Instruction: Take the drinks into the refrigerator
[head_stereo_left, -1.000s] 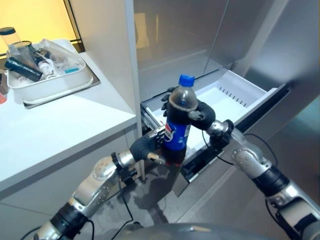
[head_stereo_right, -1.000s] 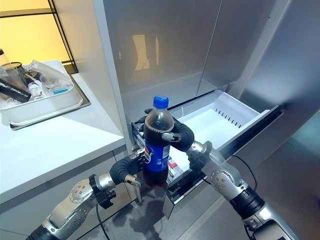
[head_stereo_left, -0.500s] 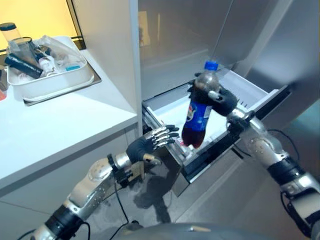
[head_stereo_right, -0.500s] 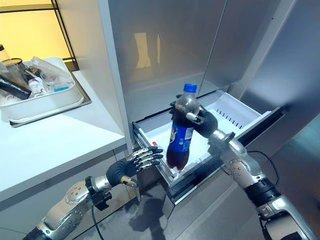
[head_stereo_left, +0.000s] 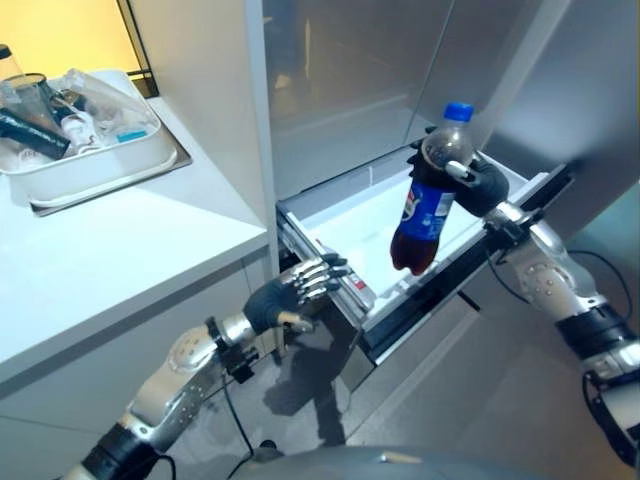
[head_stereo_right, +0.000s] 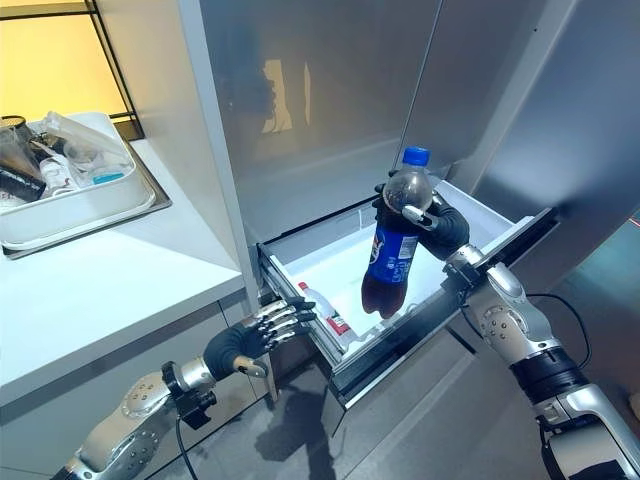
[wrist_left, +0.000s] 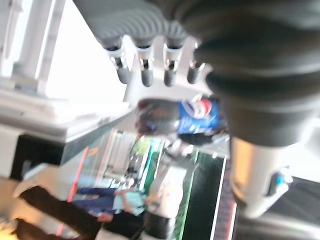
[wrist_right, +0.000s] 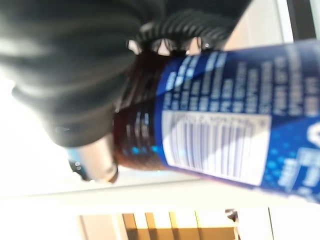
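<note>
Right hand is curled around a dark cola bottle with blue label and cap, held above the open white refrigerator drawer; at 8 o'clock, left hand is spread wide.

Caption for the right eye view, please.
Right hand holds cola bottle over open refrigerator drawer; left hand open.

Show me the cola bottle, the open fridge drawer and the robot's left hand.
cola bottle (head_stereo_right: 393, 255), right eye view, on its blue label
fridge drawer (head_stereo_right: 345, 268), right eye view, on its white floor
left hand (head_stereo_left: 272, 301), left eye view, on its dark back
</note>
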